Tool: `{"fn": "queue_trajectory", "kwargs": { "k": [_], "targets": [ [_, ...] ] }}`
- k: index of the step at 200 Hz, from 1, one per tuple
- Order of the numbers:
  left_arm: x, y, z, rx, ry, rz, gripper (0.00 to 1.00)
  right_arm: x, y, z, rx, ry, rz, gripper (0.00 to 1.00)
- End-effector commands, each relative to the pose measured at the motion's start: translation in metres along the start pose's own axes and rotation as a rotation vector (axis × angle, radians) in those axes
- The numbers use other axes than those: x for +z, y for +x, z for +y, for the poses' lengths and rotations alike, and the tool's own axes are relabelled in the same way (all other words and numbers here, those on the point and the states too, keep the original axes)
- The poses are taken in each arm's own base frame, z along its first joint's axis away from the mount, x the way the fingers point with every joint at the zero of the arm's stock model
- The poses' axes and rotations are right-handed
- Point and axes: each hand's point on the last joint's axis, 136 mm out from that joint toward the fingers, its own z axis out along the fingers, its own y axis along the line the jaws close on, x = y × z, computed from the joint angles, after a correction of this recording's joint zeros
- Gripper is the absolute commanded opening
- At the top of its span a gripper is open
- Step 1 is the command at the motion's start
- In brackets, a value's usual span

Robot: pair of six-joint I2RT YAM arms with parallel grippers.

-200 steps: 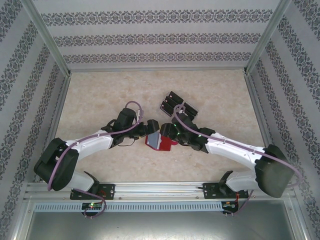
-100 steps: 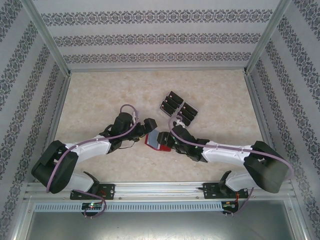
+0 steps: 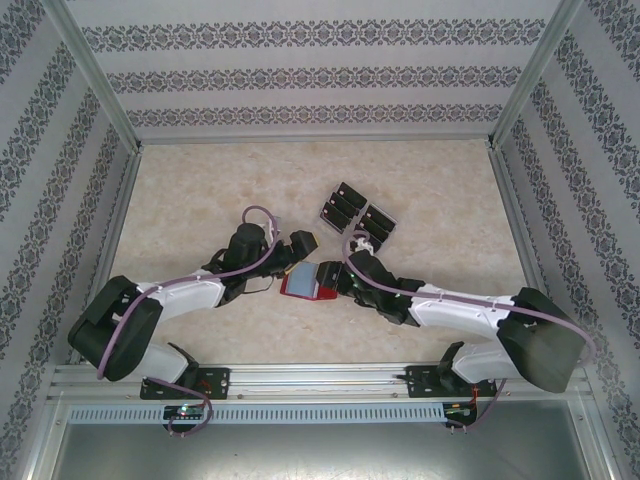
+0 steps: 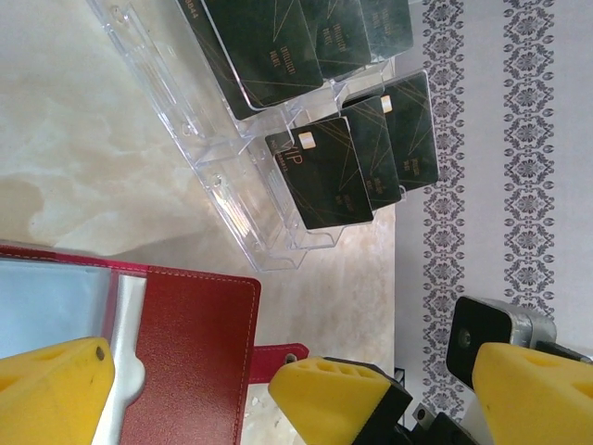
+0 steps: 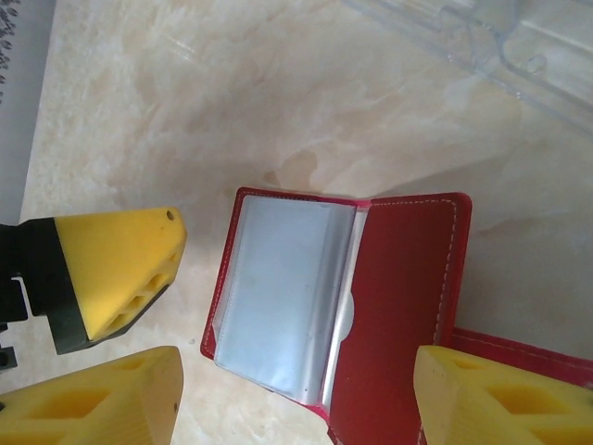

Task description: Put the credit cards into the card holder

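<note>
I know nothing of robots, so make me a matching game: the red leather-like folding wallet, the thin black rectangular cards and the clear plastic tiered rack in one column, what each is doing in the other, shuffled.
Things:
1. red leather-like folding wallet
2. thin black rectangular cards
3. clear plastic tiered rack

States:
A. standing in stepped rows
B. lying open and flat on the pale marbled tabletop
C. see-through, holding other things

Pairs: 1-B, 2-A, 3-C
</note>
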Motion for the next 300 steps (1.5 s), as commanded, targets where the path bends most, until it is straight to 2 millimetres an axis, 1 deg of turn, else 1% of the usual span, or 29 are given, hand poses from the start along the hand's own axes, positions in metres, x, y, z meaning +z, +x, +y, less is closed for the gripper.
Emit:
{"fn": "queue_trajectory", "kwargs": {
  "k": [1,39,56,69,83,95,110,122,134,153,177,206,233,240,259,300],
  "targets": [
    [-0.005,-0.003,-0.007,0.029,0.014,-0.032,1.0,0.0,-0.008,0.028,-0.025,-0.063,-0.006,0.66],
    [-0.039,-0.028,0.001,0.1,-0.15,-0.157,1.0,-0.011,-0.01,0.035,-0.033,-0.068,-0.009,0.61],
    [-0.055,-0.038,0.018,0.094,-0.281,-0.175,1.0,-0.017,-0.012,0.041,-0.036,-0.076,-0.014,0.59],
    [-0.064,-0.044,0.033,0.078,-0.365,-0.166,1.0,-0.016,-0.012,0.046,-0.039,-0.079,0.0,0.57],
    [-0.068,-0.051,0.049,0.04,-0.401,-0.161,1.0,-0.009,-0.009,0.055,-0.045,-0.084,0.028,0.55],
    [-0.07,-0.056,0.062,-0.007,-0.409,-0.157,1.0,0.002,-0.003,0.061,-0.056,-0.073,0.062,0.53],
    [-0.072,-0.06,0.072,-0.034,-0.416,-0.147,1.0,0.016,0.004,0.067,-0.062,-0.065,0.095,0.51],
    [-0.07,-0.06,0.074,-0.03,-0.419,-0.125,1.0,0.026,0.009,0.066,-0.054,-0.038,0.119,0.49],
    [-0.067,-0.058,0.073,-0.024,-0.413,-0.097,1.0,0.034,0.014,0.056,-0.034,0.004,0.133,0.48],
    [-0.058,-0.053,0.068,-0.025,-0.37,-0.046,1.0,0.04,0.02,0.035,-0.007,0.069,0.14,0.47],
    [-0.051,-0.049,0.065,-0.03,-0.333,-0.01,1.0,0.037,0.025,0.007,0.018,0.131,0.137,0.47],
    [-0.045,-0.046,0.059,-0.022,-0.306,0.021,1.0,0.03,0.027,-0.022,0.052,0.193,0.13,0.44],
    [-0.037,-0.04,0.056,-0.007,-0.299,0.06,1.0,0.035,0.031,-0.057,0.1,0.262,0.144,0.43],
    [-0.034,-0.039,0.057,-0.006,-0.302,0.07,1.0,0.037,0.031,-0.063,0.109,0.267,0.145,0.43],
    [-0.024,-0.032,0.056,0.001,-0.302,0.098,1.0,0.042,0.034,-0.072,0.124,0.277,0.159,0.42],
    [0.002,-0.023,0.045,-0.004,-0.234,0.128,1.0,0.047,0.041,-0.077,0.127,0.277,0.178,0.42]
  ]
}}
